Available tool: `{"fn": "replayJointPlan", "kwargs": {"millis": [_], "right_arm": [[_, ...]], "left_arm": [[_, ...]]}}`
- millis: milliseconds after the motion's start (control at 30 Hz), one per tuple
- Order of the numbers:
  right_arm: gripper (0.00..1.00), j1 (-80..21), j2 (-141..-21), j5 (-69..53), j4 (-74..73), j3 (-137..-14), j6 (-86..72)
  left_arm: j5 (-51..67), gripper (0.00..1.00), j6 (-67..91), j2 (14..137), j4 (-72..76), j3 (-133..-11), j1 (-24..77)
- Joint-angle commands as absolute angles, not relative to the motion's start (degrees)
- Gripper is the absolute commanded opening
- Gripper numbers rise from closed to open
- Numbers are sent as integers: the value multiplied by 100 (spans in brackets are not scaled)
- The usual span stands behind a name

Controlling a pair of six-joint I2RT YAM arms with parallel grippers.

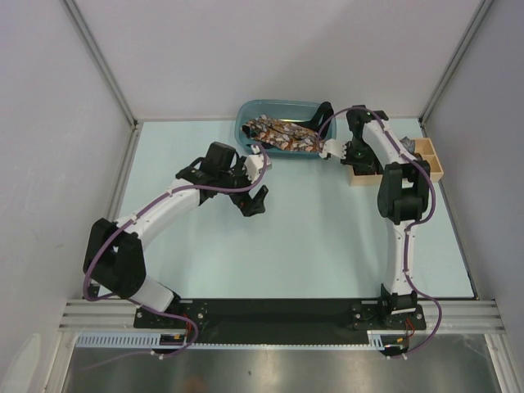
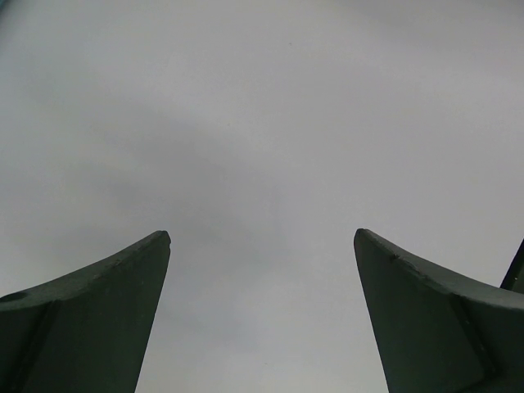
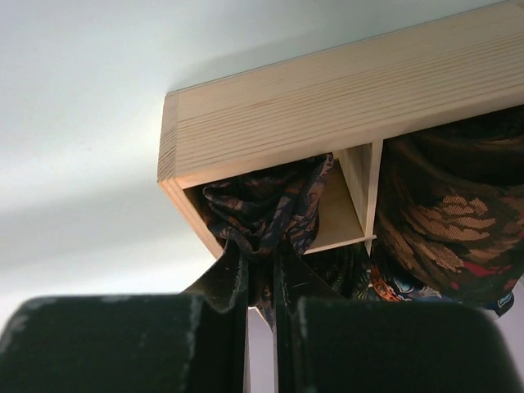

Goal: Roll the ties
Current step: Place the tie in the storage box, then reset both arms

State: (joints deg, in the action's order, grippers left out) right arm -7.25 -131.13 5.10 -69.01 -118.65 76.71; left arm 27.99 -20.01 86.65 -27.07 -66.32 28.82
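Observation:
Several loose printed ties [image 1: 280, 133] lie heaped in a teal basin [image 1: 246, 113] at the back centre. My right gripper [image 3: 260, 258] is shut on a dark bunched tie [image 3: 266, 205] at the mouth of the end compartment of a wooden box [image 3: 327, 106]. A brown patterned rolled tie [image 3: 450, 221] fills the neighbouring compartment. In the top view the right gripper [image 1: 357, 160] is at the box's left end [image 1: 362, 178]. My left gripper [image 1: 255, 199] is open and empty over the table, in front of the basin. In its wrist view it [image 2: 262, 237] shows only a plain grey surface.
The wooden box's right part [image 1: 431, 160] stands at the back right against the enclosure wall. Grey walls close in the table on the left, the back and the right. Pale table surface [image 1: 311, 237] lies between the two arms.

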Motion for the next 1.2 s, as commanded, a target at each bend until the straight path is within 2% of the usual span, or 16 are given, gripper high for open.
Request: {"fn": "replayJointPlan", "kwargs": {"millis": [0, 33, 100, 133, 700, 733, 767, 867, 1033, 1167], "right_arm": [[7, -677, -12823, 474, -7102, -11611, 7611], [17, -677, -12780, 483, -7102, -11610, 7611], [27, -677, -12727, 492, -7102, -11610, 7646], [36, -668, -12648, 501, -7102, -11602, 7655], [85, -651, -11427, 220, -7339, -12138, 7410], [94, -642, -11365, 124, -7295, -12216, 7331], [100, -607, -11303, 80, -7208, -12243, 7113], [100, -528, -11092, -140, -6909, -12340, 6646], [100, -405, -10733, -553, -6320, -12331, 4398], [100, -238, -10241, -1089, -5916, -11404, 2991]], "left_arm": [[2760, 100, -1978, 8473, -2733, -6618, 2821], [2742, 100, -1978, 8481, -2733, -6636, 2830], [2742, 99, -1951, 8490, -2733, -6653, 2830], [2742, 99, -1942, 8508, -2733, -6671, 2821], [2294, 99, -1714, 8464, -2575, -6960, 2708], [2311, 100, -1670, 8455, -2549, -6996, 2664], [2355, 100, -1574, 8464, -2558, -7031, 2611], [2417, 99, -1320, 8525, -2575, -7241, 2312], [2786, 99, -888, 8675, -2733, -7778, 1469], [2944, 99, -651, 8771, -2917, -7972, 915]]}}
